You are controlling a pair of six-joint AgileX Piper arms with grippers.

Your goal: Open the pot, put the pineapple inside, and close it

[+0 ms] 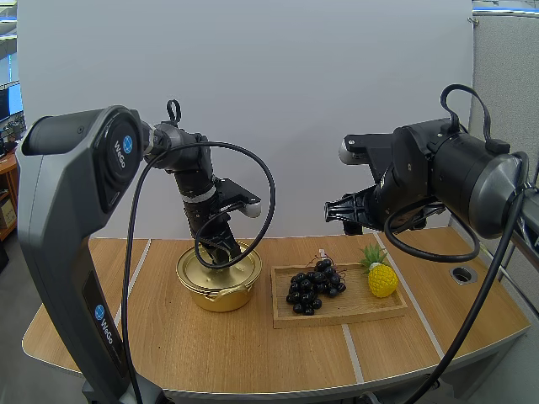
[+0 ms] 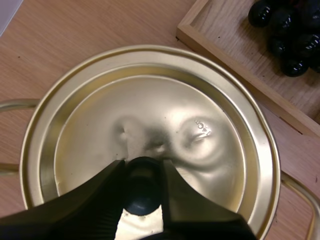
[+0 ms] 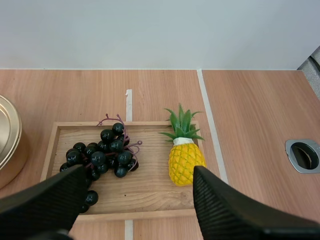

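Observation:
A gold pot point(image 1: 217, 290) stands on the table with its lid point(image 2: 150, 115) seated on it. My left gripper point(image 1: 221, 249) reaches down onto the lid, and its fingers point(image 2: 105, 195) pinch the dark knob point(image 2: 142, 192) between them. The yellow pineapple point(image 1: 381, 276) with green leaves lies at the right end of the wooden tray point(image 1: 370, 310). My right gripper point(image 1: 344, 212) hangs open in the air above the tray, its fingers point(image 3: 225, 205) wide apart, with the pineapple point(image 3: 184, 156) below and just inside the right one.
A bunch of dark grapes point(image 1: 315, 284) lies on the left half of the tray, close to the pot. A round metal cable hole point(image 1: 463, 273) sits in the table right of the tray. The pot's rim point(image 3: 7, 132) shows left of the tray point(image 3: 150, 192).

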